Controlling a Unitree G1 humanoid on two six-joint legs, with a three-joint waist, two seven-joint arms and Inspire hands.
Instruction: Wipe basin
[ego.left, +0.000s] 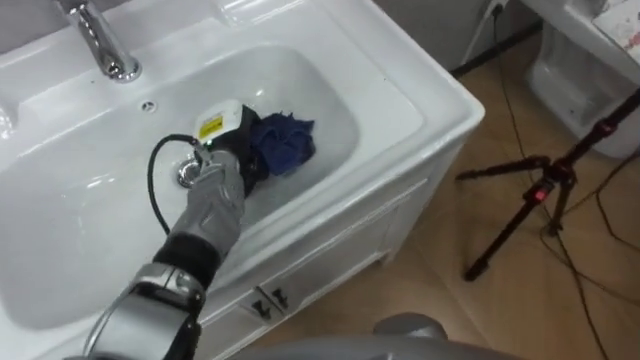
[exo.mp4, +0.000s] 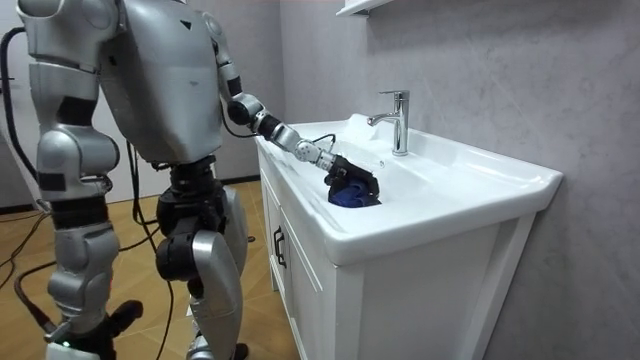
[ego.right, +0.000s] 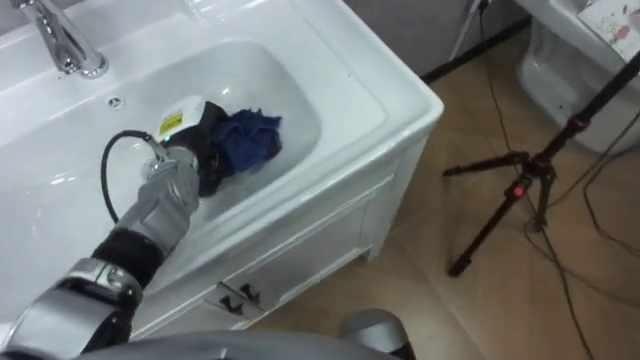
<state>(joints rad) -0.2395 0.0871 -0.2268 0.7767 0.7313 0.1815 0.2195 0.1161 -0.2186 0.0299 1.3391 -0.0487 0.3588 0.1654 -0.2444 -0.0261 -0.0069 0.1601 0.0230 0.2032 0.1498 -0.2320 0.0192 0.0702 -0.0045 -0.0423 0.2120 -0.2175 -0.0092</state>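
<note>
Near the right end of the basin (ego.left: 430, 100), down in the bowl by its front wall, lies the bunched blue cloth (ego.left: 290, 142). The left hand (ego.left: 228, 142) rests on it, fingers curled and clamped on the cloth. A yellow label (ego.left: 210, 127) sits on the hand's back, its print too small to read. The drain (ego.left: 187, 176) is beside the wrist, and the tap (ego.left: 100, 45) stands at the back edge.

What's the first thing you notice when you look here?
The robot's left hand reaches down into the white basin and holds a dark blue cloth against its bottom. A shiny tap stands at the basin's back edge. A black tripod stands on the wooden floor to the right.
</note>
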